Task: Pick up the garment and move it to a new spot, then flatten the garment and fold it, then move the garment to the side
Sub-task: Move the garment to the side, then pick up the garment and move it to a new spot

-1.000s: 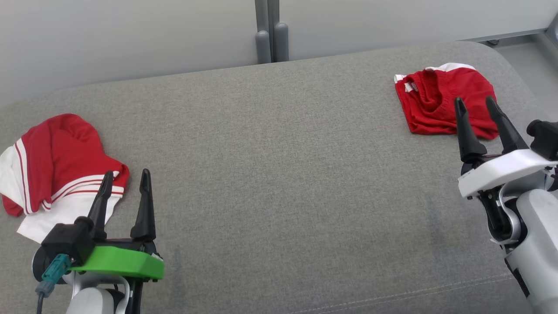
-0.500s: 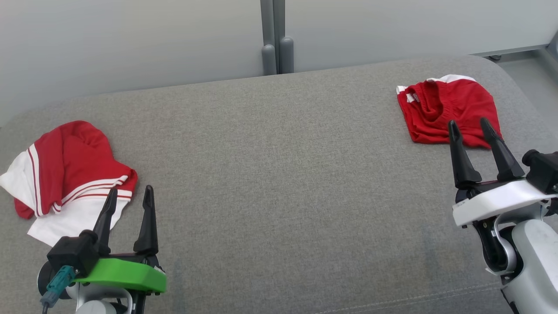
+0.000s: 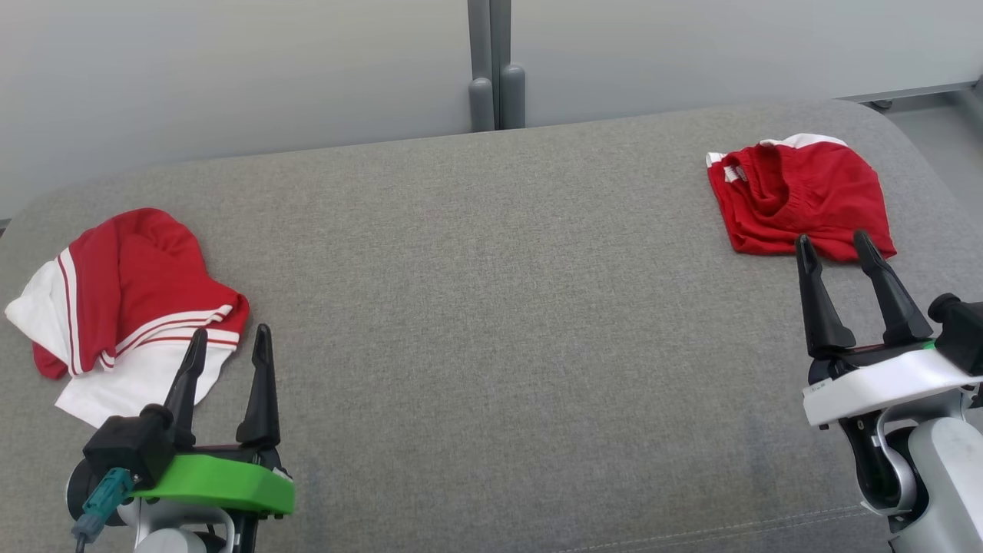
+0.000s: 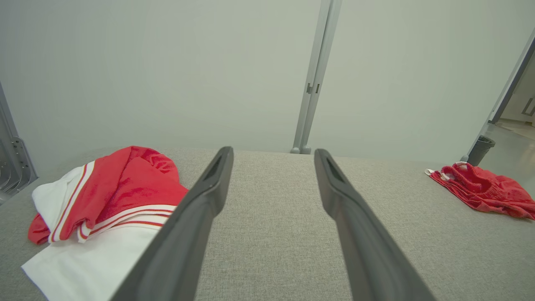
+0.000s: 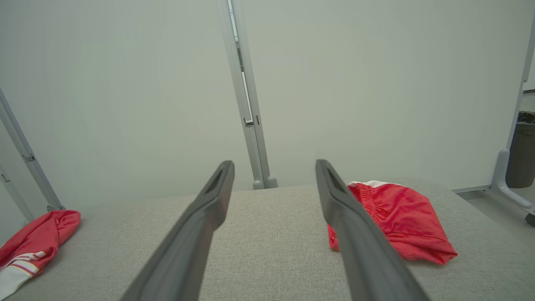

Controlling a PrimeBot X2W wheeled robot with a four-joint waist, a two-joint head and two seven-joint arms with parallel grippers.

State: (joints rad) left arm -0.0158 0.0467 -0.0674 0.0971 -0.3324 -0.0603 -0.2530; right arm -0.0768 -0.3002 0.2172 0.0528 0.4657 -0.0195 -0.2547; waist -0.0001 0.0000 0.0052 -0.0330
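A crumpled red and white garment (image 3: pixel 130 299) lies at the left end of the grey cushion (image 3: pixel 491 307); the left wrist view has this garment (image 4: pixel 121 188) at its left. My left gripper (image 3: pixel 232 332) is open just right of its near edge, with nothing between the fingers (image 4: pixel 273 150). A second, all-red garment (image 3: pixel 806 196) with a white trim lies bunched at the far right. My right gripper (image 3: pixel 832 238) is open, its tips at that garment's near edge and empty. From the right wrist (image 5: pixel 274 163), the red garment (image 5: pixel 397 217) sits partly behind the right finger.
A pale wall with a grey vertical post (image 3: pixel 491 69) runs behind the cushion. Beyond the cushion's right end are the floor and a metal frame (image 3: pixel 921 92). A dark bin (image 5: pixel 524 150) stands off to the right.
The head camera has shifted, so the whole scene sits lower in view. My right gripper has drawn back from over the red garment to its near edge. Both grippers stay open.
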